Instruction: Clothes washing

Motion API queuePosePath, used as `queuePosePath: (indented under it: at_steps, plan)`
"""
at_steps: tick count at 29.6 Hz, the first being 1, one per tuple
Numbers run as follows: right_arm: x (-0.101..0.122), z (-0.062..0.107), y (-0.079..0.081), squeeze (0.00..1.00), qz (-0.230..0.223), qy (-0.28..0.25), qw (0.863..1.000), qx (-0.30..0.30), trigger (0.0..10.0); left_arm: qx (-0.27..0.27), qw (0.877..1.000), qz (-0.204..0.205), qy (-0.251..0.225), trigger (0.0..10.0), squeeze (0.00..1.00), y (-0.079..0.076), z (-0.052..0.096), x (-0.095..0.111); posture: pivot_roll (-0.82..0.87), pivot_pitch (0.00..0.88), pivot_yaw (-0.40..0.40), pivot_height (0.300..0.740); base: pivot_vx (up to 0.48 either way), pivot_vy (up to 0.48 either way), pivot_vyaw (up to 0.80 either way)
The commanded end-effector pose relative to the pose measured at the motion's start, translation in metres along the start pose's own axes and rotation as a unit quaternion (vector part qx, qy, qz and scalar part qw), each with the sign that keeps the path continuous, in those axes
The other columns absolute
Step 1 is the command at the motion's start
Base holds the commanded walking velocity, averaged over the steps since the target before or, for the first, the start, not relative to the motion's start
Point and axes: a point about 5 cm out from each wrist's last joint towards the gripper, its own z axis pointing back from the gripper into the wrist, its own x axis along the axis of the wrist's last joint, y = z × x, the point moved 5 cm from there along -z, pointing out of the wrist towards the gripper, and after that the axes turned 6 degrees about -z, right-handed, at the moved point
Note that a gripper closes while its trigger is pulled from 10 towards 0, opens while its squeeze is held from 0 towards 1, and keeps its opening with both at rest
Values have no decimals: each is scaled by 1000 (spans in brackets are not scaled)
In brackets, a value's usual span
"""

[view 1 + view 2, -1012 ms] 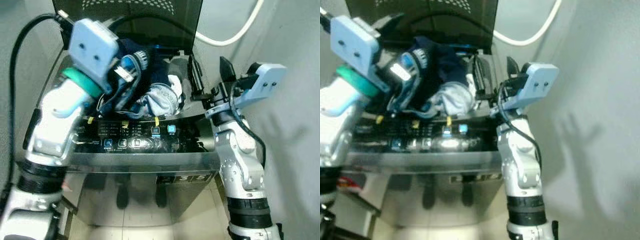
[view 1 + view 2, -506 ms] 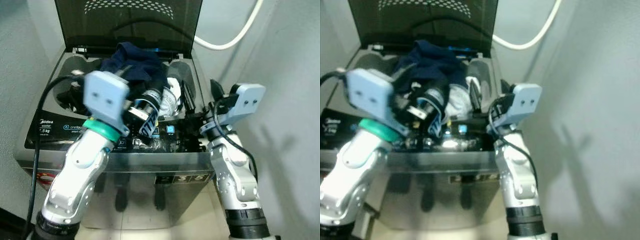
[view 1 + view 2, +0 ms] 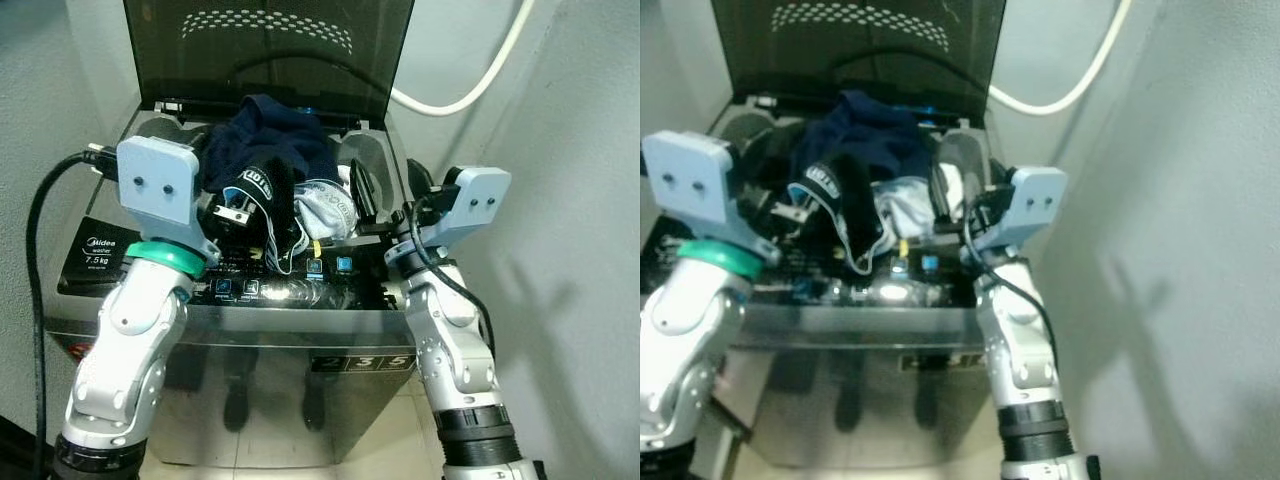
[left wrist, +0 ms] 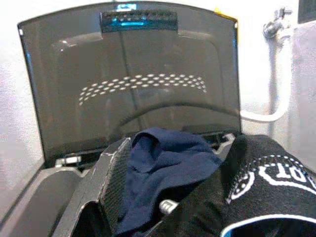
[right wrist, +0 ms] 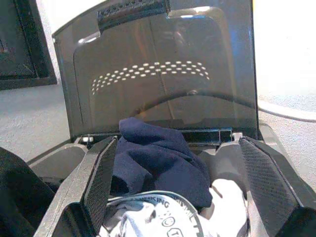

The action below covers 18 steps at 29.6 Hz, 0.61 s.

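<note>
A top-loading washing machine [image 3: 110,255] stands with its lid [image 3: 270,50] up. Its tub is heaped with clothes: a navy garment [image 3: 285,125] at the back, a white-grey one [image 3: 328,205] at the right, and a black garment with a white-lettered waistband [image 3: 255,185] in front. My left gripper [image 3: 238,215] sits at the tub's front left, open. One finger [image 4: 116,182] is bare and the black garment [image 4: 266,187] drapes over the other. My right gripper [image 3: 387,195] is open over the tub's right rim, beside the white-grey garment, its fingers [image 5: 101,190] empty.
The lit control panel [image 3: 300,290] runs along the machine's front edge, under both wrists. A white hose [image 3: 470,90] curves across the wall at the back right. Grey walls close in on the right and left. Tiled floor [image 3: 390,440] shows below the machine.
My left arm has come down from over the tub and drawn back to the front left, pulling the black garment forward. The right gripper stays open by the right rim.
</note>
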Motion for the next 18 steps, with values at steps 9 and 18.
queuePosePath:
  at_steps: [9,18]
  plan:
    - [2,4,-2,0,4,-7,1000,2,10000,3,1000,-19,16,10000,0,-1,2,-10,106,19,-35,740,0,0,0]
    - [0,1,0,0,15,2,999,46,10000,24,997,-53,53,10000,0,28,-2,-21,136,36,-2,740,0,0,0]
